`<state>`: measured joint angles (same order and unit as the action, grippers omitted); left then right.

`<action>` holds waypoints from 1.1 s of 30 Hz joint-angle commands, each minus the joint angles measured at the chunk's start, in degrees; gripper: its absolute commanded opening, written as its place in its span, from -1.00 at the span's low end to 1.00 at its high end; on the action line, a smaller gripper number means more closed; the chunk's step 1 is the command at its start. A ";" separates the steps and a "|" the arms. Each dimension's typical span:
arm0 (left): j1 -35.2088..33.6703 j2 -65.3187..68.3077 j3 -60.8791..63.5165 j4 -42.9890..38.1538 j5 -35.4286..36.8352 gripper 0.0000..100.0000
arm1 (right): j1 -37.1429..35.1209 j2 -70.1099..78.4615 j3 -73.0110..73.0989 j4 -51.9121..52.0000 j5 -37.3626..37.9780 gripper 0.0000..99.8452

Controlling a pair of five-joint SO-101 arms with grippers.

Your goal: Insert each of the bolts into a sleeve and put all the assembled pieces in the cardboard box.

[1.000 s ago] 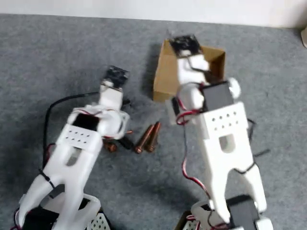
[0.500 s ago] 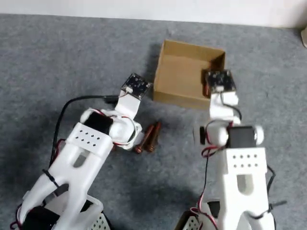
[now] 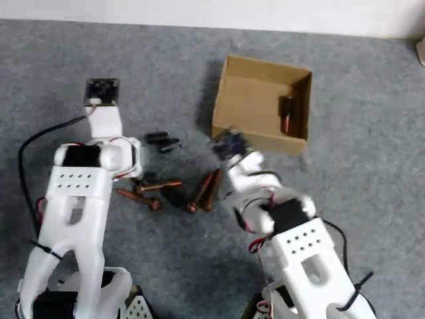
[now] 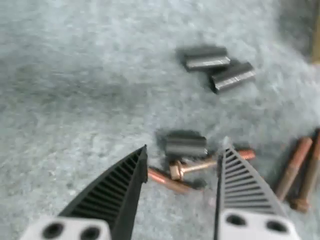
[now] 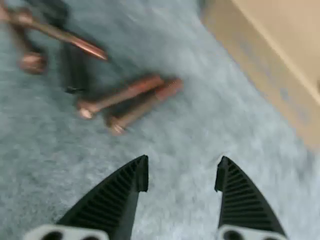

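The cardboard box (image 3: 262, 106) stands at the back centre with one assembled piece (image 3: 287, 114) lying by its right wall. Two copper bolts (image 3: 206, 189) lie side by side in front of the box, and two more bolts (image 3: 147, 193) lie crossed further left. Two black sleeves (image 3: 163, 141) sit together, with another sleeve (image 3: 174, 197) among the bolts. My left gripper (image 4: 184, 152) is open and empty, above a sleeve (image 4: 186, 145) and a bolt (image 4: 200, 165). My right gripper (image 5: 182, 162) is open and empty, just short of the bolt pair (image 5: 127, 100).
Grey carpet covers the table. The box's near wall (image 5: 260, 50) runs close beside my right gripper. The left arm (image 3: 80, 193) stands left of the parts, the right arm (image 3: 292, 239) right of them. Open carpet lies to the far left and right.
The right arm has pulled back from over the box to the bolts in front of it, leaving an assembled piece inside. The left arm has swung left, uncovering the bolts and sleeves.
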<state>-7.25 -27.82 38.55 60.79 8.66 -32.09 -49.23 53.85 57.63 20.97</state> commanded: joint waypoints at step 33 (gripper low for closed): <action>-13.41 -0.04 -5.14 -2.99 1.41 -0.55 | -19.91 47.96 -24.48 -16.66 -14.59 -0.60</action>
<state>-20.00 -27.82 36.18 59.03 9.80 -51.78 -2.37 32.31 43.38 9.01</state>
